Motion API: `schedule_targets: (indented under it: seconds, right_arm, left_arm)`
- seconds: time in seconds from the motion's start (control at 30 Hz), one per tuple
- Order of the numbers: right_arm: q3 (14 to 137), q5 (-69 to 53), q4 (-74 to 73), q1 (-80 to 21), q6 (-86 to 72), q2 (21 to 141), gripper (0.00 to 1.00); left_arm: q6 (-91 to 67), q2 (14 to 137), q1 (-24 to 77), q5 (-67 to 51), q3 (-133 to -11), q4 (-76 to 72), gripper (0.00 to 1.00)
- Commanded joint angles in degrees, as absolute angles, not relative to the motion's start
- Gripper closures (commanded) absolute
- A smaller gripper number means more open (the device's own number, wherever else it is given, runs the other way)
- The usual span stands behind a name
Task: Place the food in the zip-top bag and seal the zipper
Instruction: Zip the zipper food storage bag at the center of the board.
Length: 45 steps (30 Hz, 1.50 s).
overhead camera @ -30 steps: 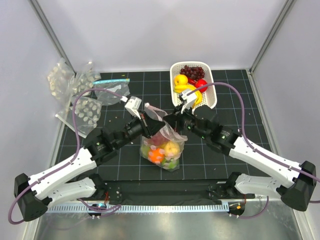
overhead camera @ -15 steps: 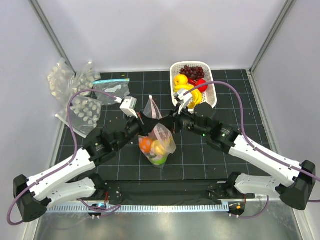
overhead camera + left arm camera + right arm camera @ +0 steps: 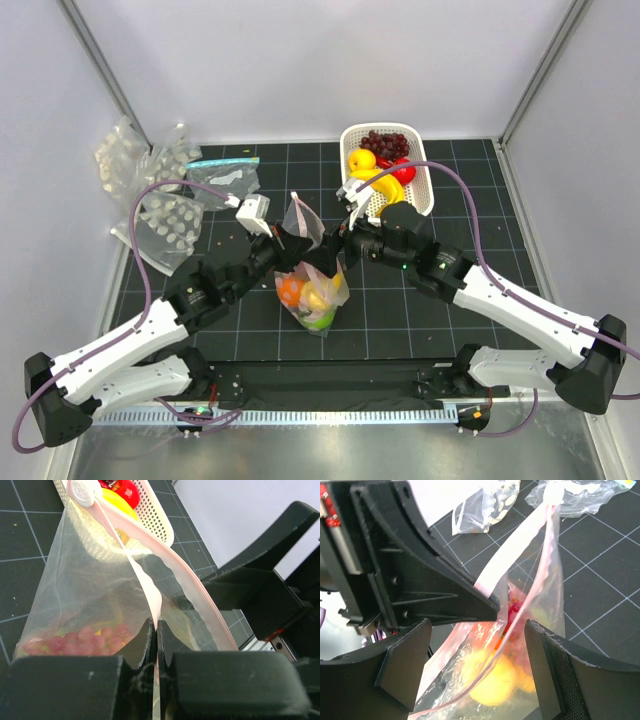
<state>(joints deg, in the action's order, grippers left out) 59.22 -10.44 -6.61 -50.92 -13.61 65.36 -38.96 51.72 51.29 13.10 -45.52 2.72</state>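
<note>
The food looks to be in already: the zip-top bag point(image 3: 312, 295) sits mid-counter, bulging with orange, yellow and green fruit point(image 3: 300, 292), so I'd say this is the sealing step. The left hand point(image 3: 156, 632) is clamped tight on the bag's mouth edge and holds it up. The right hand point(image 3: 477, 645) stands with its fingers spread wide on either side of the bag's upper part, gripping nothing.

The zipper point(image 3: 200, 587) is a thin, pale pink band, wavy and limp. It runs up to a small white round tab point(image 3: 82, 490) at the raised corner, toward twelve o'clock. Its two sides still gape. The film is soft, crinkled and see-through.

Next, I reckon, the right hand must close on that strip near the left hand's pinch and draw along it. The slack plastic could easily slip or bunch.

The white perforated basket point(image 3: 425, 190) with grapes and bananas is at one o'clock, and spare bags point(image 3: 165, 215) are at ten.
</note>
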Motion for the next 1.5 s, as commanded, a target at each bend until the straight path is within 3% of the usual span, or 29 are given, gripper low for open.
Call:
schedule_targets:
  seconds: [0.0, 0.37, 0.6, 0.8, 0.9, 0.93, 0.97, 1.03, 1.13, 1.27, 1.3, 1.4, 1.47]
  right_arm:
    - [62.2, -11.3, -8.1, -52.1, -10.9, 65.2, 0.18]
    - [65.3, -1.2, -13.5, -60.4, -1.7, 66.5, 0.16]
    - [67.6, 24.6, -14.0, -71.8, 4.1, 71.2, 0.14]
    - [67.0, 36.8, -10.1, -75.4, 5.9, 73.5, 0.14]
    - [66.7, 40.3, -8.3, -75.4, 5.8, 74.1, 0.29]
    - [66.4, 41.2, -7.4, -75.3, 5.8, 74.1, 0.5]
    - [66.3, 42.2, -7.0, -75.3, 5.6, 74.1, 0.61]
    - [65.7, 42.2, -6.3, -75.3, 5.6, 73.6, 0.81]
    - [64.6, 41.9, -5.5, -75.3, 5.4, 71.7, 0.99]
    - [62.4, 41.1, -3.9, -75.2, 6.1, 68.7, 0.99]
    - [61.8, 41.2, -3.3, -75.1, 6.8, 68.1, 0.99]
    - [60.2, 38.3, -2.7, -73.4, 7.1, 66.1, 0.99]
    - [59.2, 33.1, -2.9, -71.4, 6.8, 64.1, 0.99]
  left_arm:
    - [-38.8, 50.6, 51.2, 15.0, -47.4, 2.0, 0.95]
    - [-39.5, 49.2, 51.2, 14.5, -48.0, 3.7, 0.94]
    - [-41.2, 47.6, 51.2, 13.8, -48.3, 5.0, 0.92]
    - [-42.4, 46.4, 51.2, 13.5, -48.3, 6.0, 0.92]
    - [-42.5, 46.1, 51.2, 13.9, -48.2, 6.1, 0.91]
    - [-42.5, 46.1, 51.2, 14.0, -48.1, 6.1, 0.91]
    - [-42.5, 45.9, 51.2, 14.0, -48.1, 6.1, 0.9]
    - [-41.9, 45.6, 51.2, 14.4, -48.1, 6.1, 0.84]
    - [-41.0, 44.7, 51.2, 16.2, -48.1, 6.8, 0.68]
    - [-40.0, 40.4, 51.2, 23.4, -46.9, 8.9, 0.47]
    - [-40.1, 37.9, 51.2, 25.0, -45.7, 9.0, 0.32]
    - [-39.9, 33.5, 51.2, 30.3, -43.3, 8.4, 0.1]
    - [-39.0, 31.6, 51.2, 32.9, -41.8, 7.8, 0.01]
